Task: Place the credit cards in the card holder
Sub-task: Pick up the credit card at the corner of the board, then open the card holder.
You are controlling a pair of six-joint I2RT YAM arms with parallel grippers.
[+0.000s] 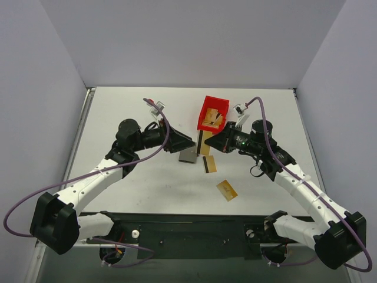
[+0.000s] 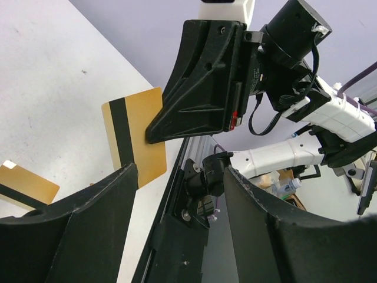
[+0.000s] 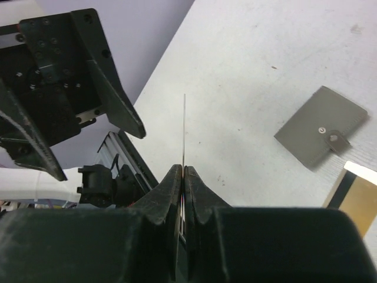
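My right gripper [image 1: 212, 142] is shut on a gold credit card [image 1: 204, 141] with a black stripe and holds it upright above the table. In the right wrist view the card [image 3: 184, 127] is edge-on between the closed fingertips [image 3: 183, 168]. In the left wrist view it [image 2: 135, 138] shows flat-on. The grey card holder [image 1: 188, 155] lies closed on the table, tab up [image 3: 321, 127]. My left gripper [image 1: 185, 143] is open and empty well above the holder, facing the right gripper [image 2: 179, 200]. A second card [image 1: 209, 165] lies beside the holder [image 3: 353, 197]. A third card [image 1: 227, 190] lies nearer the front.
A red plastic bin [image 1: 212, 106] stands just behind both grippers with something tan inside. The black base rail [image 1: 188, 227] runs along the table's near edge. Grey walls enclose the table on the left, right and back.
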